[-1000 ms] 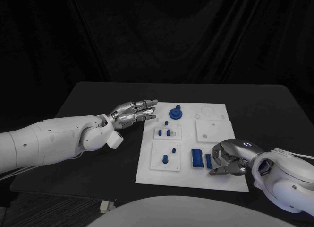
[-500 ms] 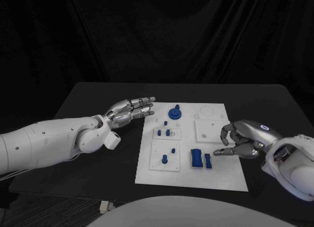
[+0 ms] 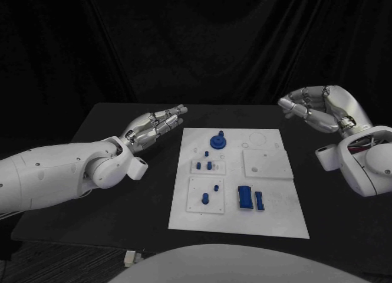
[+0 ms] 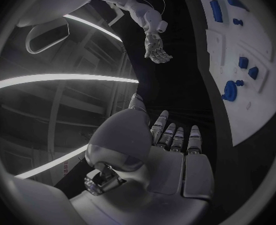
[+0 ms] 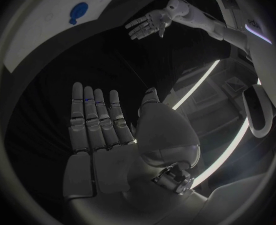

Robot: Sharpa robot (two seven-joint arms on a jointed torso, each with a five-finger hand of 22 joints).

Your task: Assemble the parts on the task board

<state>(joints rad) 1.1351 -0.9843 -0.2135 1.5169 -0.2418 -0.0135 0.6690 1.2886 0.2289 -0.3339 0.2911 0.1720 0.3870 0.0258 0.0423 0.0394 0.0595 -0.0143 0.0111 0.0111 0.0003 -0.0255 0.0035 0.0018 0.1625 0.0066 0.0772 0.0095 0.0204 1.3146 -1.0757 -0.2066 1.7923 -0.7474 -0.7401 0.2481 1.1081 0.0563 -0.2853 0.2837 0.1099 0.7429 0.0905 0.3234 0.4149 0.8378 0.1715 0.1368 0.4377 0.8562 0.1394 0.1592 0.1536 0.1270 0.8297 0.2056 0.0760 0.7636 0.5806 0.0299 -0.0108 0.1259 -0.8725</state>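
Head view: black table (image 3: 119,194), black curtain (image 3: 196,47) behind.

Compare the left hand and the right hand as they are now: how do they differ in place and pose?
The left hand hovers high beside the task board, fingers stretched toward it; the right hand is raised beyond the table's far right corner, fingers partly curled in the head view. Both are empty and touch none of the blue parts.

The head camera is looking down at the task board (image 3: 238,177), which both wrist fisheyes are catching obliquely.
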